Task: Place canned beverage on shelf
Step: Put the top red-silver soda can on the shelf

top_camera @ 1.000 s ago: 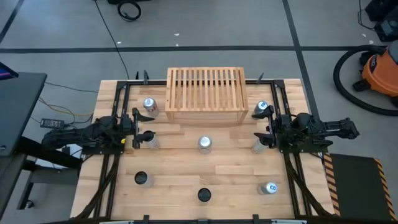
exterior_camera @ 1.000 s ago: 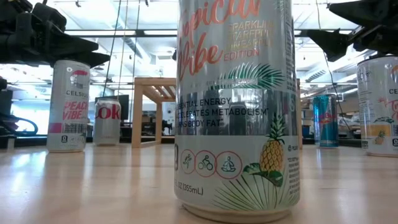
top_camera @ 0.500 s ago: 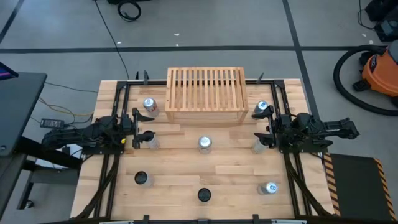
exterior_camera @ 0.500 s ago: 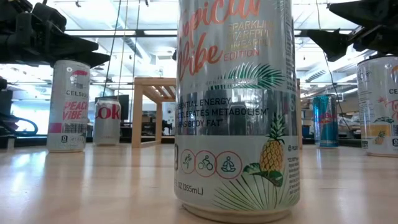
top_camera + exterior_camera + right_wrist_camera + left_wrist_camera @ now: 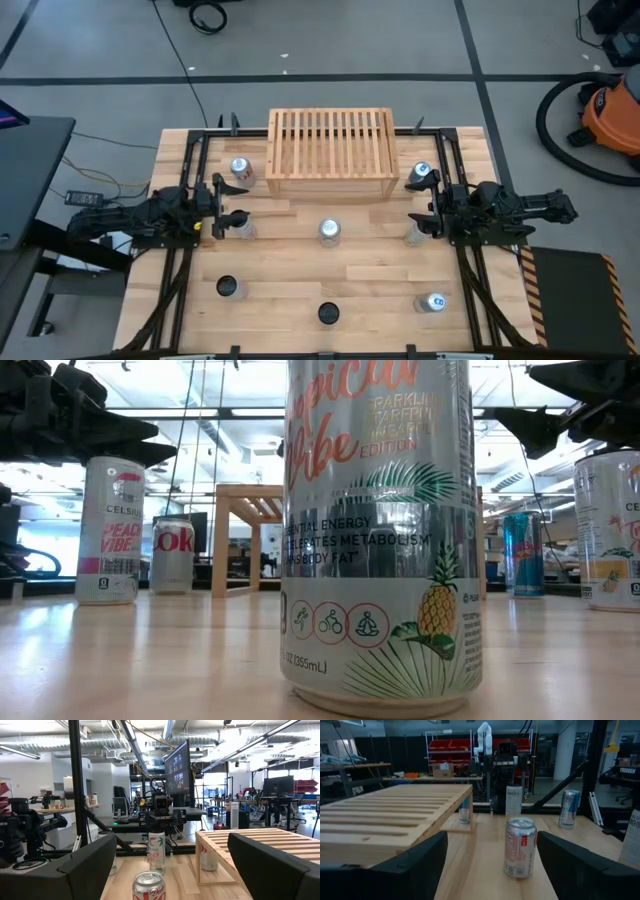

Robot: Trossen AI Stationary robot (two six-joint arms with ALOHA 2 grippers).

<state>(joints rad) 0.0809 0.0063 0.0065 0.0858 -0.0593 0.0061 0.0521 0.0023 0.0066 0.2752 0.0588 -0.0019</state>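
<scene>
Shelf: the shelf stands at the far middle of the bench, its slatted top bare; no can on it yet.
Cans: eight stand scattered; centre can mid-bench, well apart from both arms.
Left claw: the left claw hovers at the left, fingers spread, empty; a can just beside it.
Right claw: the right claw hovers at the right, spread wide, empty; a can near it.
Risk: a low approach could clip a neighbouring can and topple it; an off-centre pinch may let the can slip on the lift.
</scene>
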